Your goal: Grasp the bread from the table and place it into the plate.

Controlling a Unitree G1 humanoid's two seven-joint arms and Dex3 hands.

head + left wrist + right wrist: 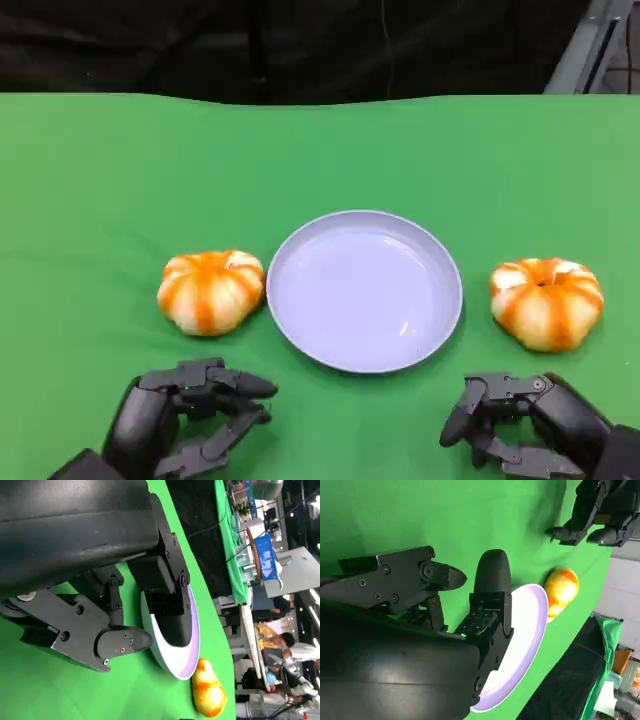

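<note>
Two round bread buns, striped orange and cream like small pumpkins, lie on the green worktop [90, 170], one on each side of the empty lilac plate [364, 290]: the left bread [211, 291] sits just beside the rim, the right bread [546, 303] a little apart from it. Each looks light and soft, so it would likely dent under a hard squeeze; a gentle hold around the widest part of the dome, fingers spread over the ridges, seems safest. The left robot hand [185, 415] and the right robot hand [525, 420] rest near the front edge, fingers apart, holding nothing. The cloth-like green surface looks matte and grippy. Beyond the worktop the background is dark.
</note>
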